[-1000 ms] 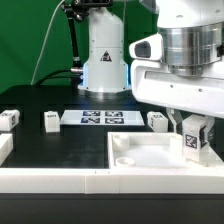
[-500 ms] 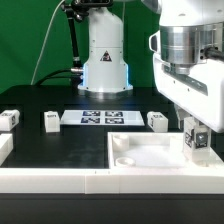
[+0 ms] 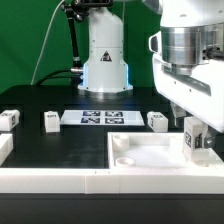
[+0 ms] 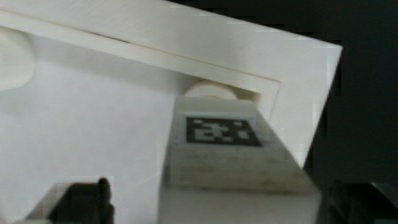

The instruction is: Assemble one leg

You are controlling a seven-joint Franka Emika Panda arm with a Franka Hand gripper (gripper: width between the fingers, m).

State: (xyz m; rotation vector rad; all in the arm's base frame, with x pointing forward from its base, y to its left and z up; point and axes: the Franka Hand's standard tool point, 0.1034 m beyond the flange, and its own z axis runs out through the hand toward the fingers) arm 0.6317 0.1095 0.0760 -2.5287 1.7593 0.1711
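My gripper (image 3: 199,128) is open around a leg (image 3: 199,142), a small white post with a black-and-white tag facing the camera. The leg is upright over the near corner of the large white rimmed panel (image 3: 150,160), on the exterior view's right. In the wrist view the leg (image 4: 222,140) runs between my dark fingertips (image 4: 80,200), with its far end at the panel's rimmed corner (image 4: 267,85). The gripper's midpoint lies on the leg (image 4: 217,208). Whether the leg touches the panel is unclear.
Three more legs lie on the black table: one at the left edge (image 3: 9,119), one beside it (image 3: 51,121), one behind the panel (image 3: 157,121). The marker board (image 3: 100,117) lies between them. The arm's white base (image 3: 105,55) stands at the back.
My gripper has opened around the leg. The other legs have not moved.
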